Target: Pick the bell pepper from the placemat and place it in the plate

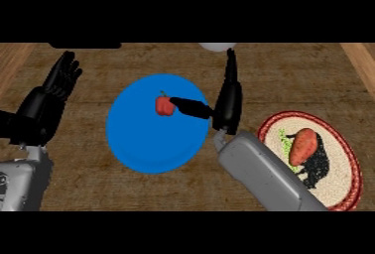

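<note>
In the head view, the bell pepper (164, 105) is being seen over the blue plate (147, 144), in the plate's upper part, toward twelve o'clock from the plate's middle. It is being met at its three o'clock side by the thumb of the right robot hand (225, 106), while the fingers are being held straight, pointing toward twelve o'clock; no curl round the pepper is being shown, so the hand is being read as open, touching rather than clasping. Whether the pepper is being rested on the plate or carried just above it cannot be told. The left robot hand (55, 87) is being held open at nine o'clock, fingers up, resting well apart from the plate. The round placemat (344, 163) is being shown at four o'clock on the wooden worktop (307, 74), with a sweet potato (302, 147) lying on it.

As a judgement, the risk is being placed in the withdrawal: if the thumb is being dragged across the pepper while the hand is being pulled away, the pepper could be rolled toward the plate's rim at twelve o'clock and off onto the worktop. The right forearm is also being passed near the placemat, so the sweet potato could be nudged.

The pepper's stem is being pointed toward twelve o'clock, and its long axis is being read as running from twelve to six o'clock.
</note>
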Controlling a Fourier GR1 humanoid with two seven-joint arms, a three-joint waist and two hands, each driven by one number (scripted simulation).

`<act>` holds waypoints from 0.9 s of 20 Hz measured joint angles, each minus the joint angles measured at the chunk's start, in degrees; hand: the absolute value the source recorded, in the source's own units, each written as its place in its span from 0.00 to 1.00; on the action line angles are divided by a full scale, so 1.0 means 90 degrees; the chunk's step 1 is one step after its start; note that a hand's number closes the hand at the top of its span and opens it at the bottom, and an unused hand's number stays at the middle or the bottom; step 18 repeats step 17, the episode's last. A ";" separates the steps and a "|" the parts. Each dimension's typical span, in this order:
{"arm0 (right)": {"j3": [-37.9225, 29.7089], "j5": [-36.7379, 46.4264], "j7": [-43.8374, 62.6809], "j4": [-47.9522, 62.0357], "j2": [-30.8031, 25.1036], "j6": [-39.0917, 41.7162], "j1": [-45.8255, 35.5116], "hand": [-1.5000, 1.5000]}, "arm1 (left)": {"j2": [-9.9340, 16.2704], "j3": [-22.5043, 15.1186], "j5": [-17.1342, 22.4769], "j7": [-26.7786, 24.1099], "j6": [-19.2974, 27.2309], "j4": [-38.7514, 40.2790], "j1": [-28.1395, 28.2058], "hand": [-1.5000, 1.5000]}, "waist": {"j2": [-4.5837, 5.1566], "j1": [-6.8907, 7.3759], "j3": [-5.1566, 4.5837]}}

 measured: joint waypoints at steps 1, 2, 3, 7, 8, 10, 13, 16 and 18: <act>-0.0006 0.0001 -0.0082 -0.0263 -0.0124 0.0061 0.0236 0.00 | 0.0022 0.0032 0.0017 -0.0017 -0.0039 -0.0024 0.0070 0.50 | -0.0004 -0.0012 0.0000; 0.0035 -0.0008 -0.0193 -0.0561 -0.0250 0.0095 0.0557 0.00 | 0.0079 0.0095 0.0076 0.0034 -0.0093 -0.0058 0.0081 0.50 | -0.0009 -0.0030 -0.0001; 0.0051 0.0019 -0.0229 -0.0811 -0.0378 0.0155 0.0796 0.00 | 0.0117 0.0164 0.0115 -0.0016 -0.0145 0.0020 0.0054 0.50 | -0.0010 -0.0043 -0.0001; -0.0029 0.0014 -0.0392 -0.1741 -0.0902 0.0468 0.1659 0.00 | 0.0113 0.0190 0.0068 0.0064 -0.0134 -0.0168 0.0150 0.50 | -0.0014 -0.0052 -0.0002; -0.0071 0.0005 -0.0415 -0.1998 -0.1032 0.0570 0.1857 0.00 | 0.0071 0.0154 0.0014 0.0062 -0.0103 -0.0169 0.0142 0.50 | -0.0012 -0.0056 -0.0001; -0.0160 0.0011 -0.0487 -0.2420 -0.1277 0.0768 0.2266 0.00 | 0.0037 0.0156 0.0020 0.0115 -0.0114 -0.0234 0.0164 0.50 | -0.0012 -0.0057 -0.0002; -0.0289 -0.0112 -0.0727 -0.3124 -0.1674 0.1046 0.2994 0.00 | -0.0022 0.0135 -0.0009 0.0204 -0.0081 -0.0348 0.0172 0.50 | -0.0012 -0.0063 -0.0002; -0.0463 -0.0070 -0.0801 -0.3636 -0.1914 0.1286 0.3494 0.00 | -0.0039 0.0163 -0.0053 0.0054 -0.0143 -0.0238 0.0205 0.50 | -0.0008 -0.0058 -0.0003; -0.0543 -0.0124 -0.1003 -0.3697 -0.1969 0.1342 0.3713 0.00 | -0.0022 0.0192 -0.0036 0.0060 -0.0175 -0.0250 0.0213 0.50 | -0.0007 -0.0055 -0.0003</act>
